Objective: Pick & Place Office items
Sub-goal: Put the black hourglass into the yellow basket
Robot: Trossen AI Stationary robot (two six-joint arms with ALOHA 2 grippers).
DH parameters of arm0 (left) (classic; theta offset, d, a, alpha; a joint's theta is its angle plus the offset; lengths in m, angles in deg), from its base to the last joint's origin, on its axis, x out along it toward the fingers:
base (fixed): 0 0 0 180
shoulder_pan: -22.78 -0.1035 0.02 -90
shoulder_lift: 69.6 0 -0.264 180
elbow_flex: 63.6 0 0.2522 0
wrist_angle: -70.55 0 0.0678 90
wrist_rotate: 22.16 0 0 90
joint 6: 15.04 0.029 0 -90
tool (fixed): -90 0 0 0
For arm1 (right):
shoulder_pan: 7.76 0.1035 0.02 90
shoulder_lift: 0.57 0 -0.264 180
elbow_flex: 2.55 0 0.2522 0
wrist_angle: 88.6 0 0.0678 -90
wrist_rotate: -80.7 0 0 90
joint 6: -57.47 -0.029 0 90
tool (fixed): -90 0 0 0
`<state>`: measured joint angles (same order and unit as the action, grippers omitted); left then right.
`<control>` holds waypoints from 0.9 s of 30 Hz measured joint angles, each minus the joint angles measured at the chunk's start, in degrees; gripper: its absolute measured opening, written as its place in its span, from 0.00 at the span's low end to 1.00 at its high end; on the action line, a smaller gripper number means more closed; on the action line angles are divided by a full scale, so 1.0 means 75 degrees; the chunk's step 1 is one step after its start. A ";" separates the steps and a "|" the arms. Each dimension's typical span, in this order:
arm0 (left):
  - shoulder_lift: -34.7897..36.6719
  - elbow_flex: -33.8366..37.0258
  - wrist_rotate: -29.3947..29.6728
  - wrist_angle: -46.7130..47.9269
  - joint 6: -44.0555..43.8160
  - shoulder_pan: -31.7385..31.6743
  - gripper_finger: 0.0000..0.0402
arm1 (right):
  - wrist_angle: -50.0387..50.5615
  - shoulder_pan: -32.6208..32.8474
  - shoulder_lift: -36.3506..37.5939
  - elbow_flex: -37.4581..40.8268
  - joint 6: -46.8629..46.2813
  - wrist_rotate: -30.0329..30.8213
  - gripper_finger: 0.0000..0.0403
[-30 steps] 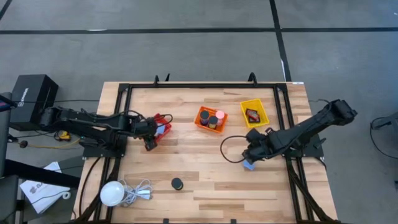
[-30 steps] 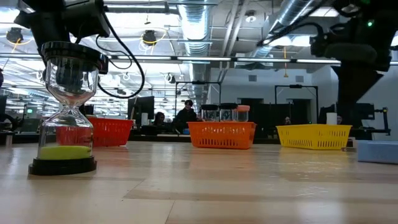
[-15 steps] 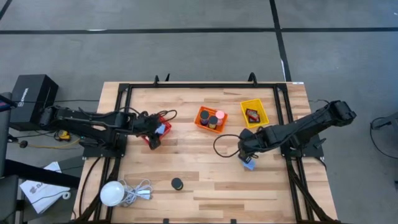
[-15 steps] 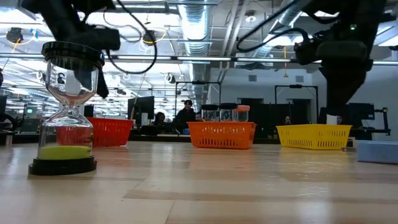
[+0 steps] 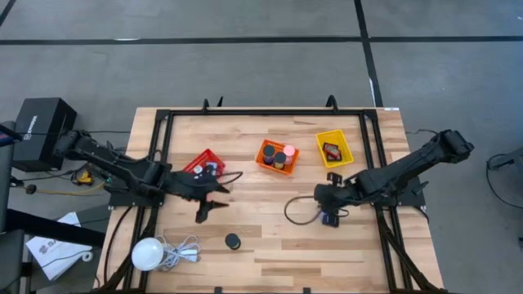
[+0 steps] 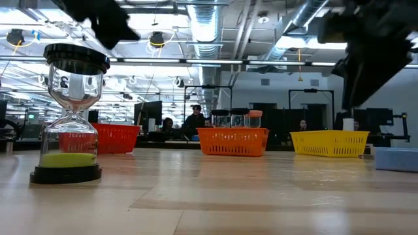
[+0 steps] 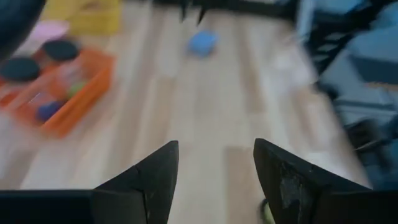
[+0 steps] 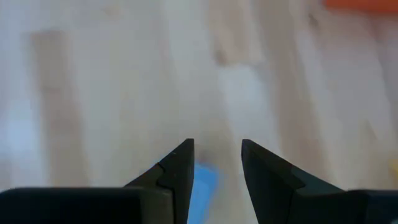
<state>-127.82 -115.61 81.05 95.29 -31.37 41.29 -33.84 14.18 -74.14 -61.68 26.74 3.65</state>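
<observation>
A blue block [image 5: 329, 219] lies flat on the wooden table [image 5: 270, 261], at the right in the low view [image 6: 396, 158]. My right gripper [image 5: 328, 207] hangs just above it, fingers a little apart [image 8: 217, 146], with the block [image 8: 203, 182] showing below the gap. My left gripper [image 5: 214, 202] stands open [image 7: 214, 146] over bare wood between the red basket [image 5: 204, 163] and a black-topped hourglass with green sand [image 5: 233, 241] [image 6: 68, 117], nothing between its fingers. The orange basket [image 5: 276, 155] holds black-topped cylinders and a pink one.
A yellow basket [image 5: 334, 149] with small pieces stands at the far right. A white globe with a coiled cord [image 5: 149, 253] lies at the near left corner. A black frame [image 5: 167, 122] runs along the table's sides. Bare wood stretches across the near middle.
My left gripper has swung away from the red basket toward the table's near edge and right, rising and tipping up toward level, still open. My right gripper has rolled its wrist while staying over the blue block, which has not moved.
</observation>
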 joint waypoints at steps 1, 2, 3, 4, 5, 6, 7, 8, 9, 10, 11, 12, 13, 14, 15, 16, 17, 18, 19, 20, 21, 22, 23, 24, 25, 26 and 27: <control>-0.0018 0.0037 0.0000 -0.0317 0.0045 0.0165 0.51 | -0.0411 0.0064 0.0179 0.0164 0.0161 -0.0090 0.31; -0.0062 0.0103 0.0008 -0.0676 0.0107 0.0330 0.51 | -0.0865 0.0136 0.0344 0.0355 0.0294 -0.0151 0.31; -0.0132 0.0181 0.0015 -0.1002 0.0125 0.0499 0.51 | -0.1234 0.0219 0.0549 0.0593 0.0336 -0.0157 0.30; -0.0223 0.0262 0.0030 -0.1299 0.0128 0.0666 0.51 | -0.1582 0.0287 0.0748 0.0867 0.0351 -0.0151 0.30; -0.0330 0.0315 0.0031 -0.1516 0.0134 0.0816 0.51 | -0.2016 0.0335 0.0914 0.1117 0.0345 -0.0146 0.30; -0.0446 0.0353 0.0030 -0.1690 0.0139 0.0964 0.51 | -0.2526 0.0379 0.1079 0.1367 0.0316 -0.0148 0.30; -0.0591 0.0360 0.0050 -0.1836 0.0142 0.1090 0.52 | -0.2943 0.0404 0.1276 0.1617 0.0263 -0.0145 0.30; -0.0762 0.0360 0.0114 -0.1977 0.0145 0.1193 0.52 | -0.3374 0.0431 0.1424 0.1866 0.0166 -0.0143 0.30; -0.0929 0.0360 0.0226 -0.2007 0.0145 0.1313 0.54 | -0.3833 0.0430 0.1521 0.2075 0.0094 -0.0143 0.30; -0.1108 0.0373 0.0293 -0.2101 0.0147 0.1416 0.55 | -0.4223 0.0416 0.1604 0.2268 0.0053 -0.0142 0.30; -0.1331 0.0374 0.0339 -0.2329 0.0182 0.1495 0.57 | -0.4606 0.0396 0.1671 0.2440 0.0057 -0.0134 0.30; -0.1579 0.0367 0.0339 -0.2628 0.0310 0.1540 0.58 | -0.5000 0.0386 0.1688 0.2583 0.0175 -0.0123 0.30; -0.1797 0.0366 0.0341 -0.2819 0.0453 0.1606 0.60 | -0.5189 0.0364 0.1682 0.2650 0.0353 -0.0127 0.30; -0.2001 0.0372 0.0355 -0.3024 0.0585 0.1691 0.62 | -0.5306 0.0316 0.1658 0.2683 0.0518 -0.0128 0.30; -0.2222 0.0372 0.0373 -0.3308 0.0710 0.1766 0.64 | -0.5347 0.0282 0.1649 0.2697 0.0603 -0.0146 0.30; -0.2414 0.0369 0.0366 -0.3533 0.0804 0.1827 0.65 | -0.5355 0.0250 0.1652 0.2702 0.0612 -0.0146 0.30; -0.2560 0.0369 0.0361 -0.3665 0.0911 0.1880 0.67 | -0.5384 0.0206 0.1653 0.2701 0.0575 -0.0146 0.30; -0.2689 0.0369 0.0361 -0.3785 0.0976 0.1955 0.69 | -0.5384 0.0156 0.1653 0.2699 0.0524 -0.0146 0.30; -0.2796 0.0369 0.0361 -0.3877 0.0984 0.2025 0.70 | -0.5381 0.0117 0.1653 0.2699 0.0520 -0.0146 0.30; -0.2895 0.0366 0.0358 -0.3912 0.0976 0.2069 0.71 | -0.5394 0.0081 0.1653 0.2699 0.0520 -0.0145 0.30; -0.2993 0.0366 0.0358 -0.3901 0.0952 0.2122 0.72 | -0.5419 0.0050 0.1653 0.2699 0.0520 -0.0144 0.30; -0.3098 0.0366 0.0358 -0.3885 0.0919 0.2191 0.72 | -0.5430 0.0018 0.1653 0.2699 0.0519 -0.0144 0.30; -0.3184 0.0369 0.0361 -0.3872 0.0891 0.2244 0.73 | -0.5424 -0.0013 0.1653 0.2699 0.0507 -0.0144 0.30; -0.3254 0.0369 0.0365 -0.3894 0.0891 0.2294 0.73 | -0.5423 -0.0049 0.1653 0.2699 0.0503 -0.0146 0.30; -0.3329 0.0369 0.0392 -0.3947 0.0892 0.2343 0.73 | -0.5419 -0.0082 0.1653 0.2701 0.0502 -0.0146 0.30; -0.3398 0.0369 0.0410 -0.3977 0.0896 0.2369 0.73 | -0.5427 -0.0104 0.1653 0.2700 0.0501 -0.0146 0.30; -0.3449 0.0369 0.0433 -0.3955 0.0894 0.2381 0.73 | -0.5438 -0.0123 0.1653 0.2699 0.0500 -0.0144 0.30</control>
<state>-153.69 -112.84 84.30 65.62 -24.67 59.14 -74.63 13.26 -61.74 -41.43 30.49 2.57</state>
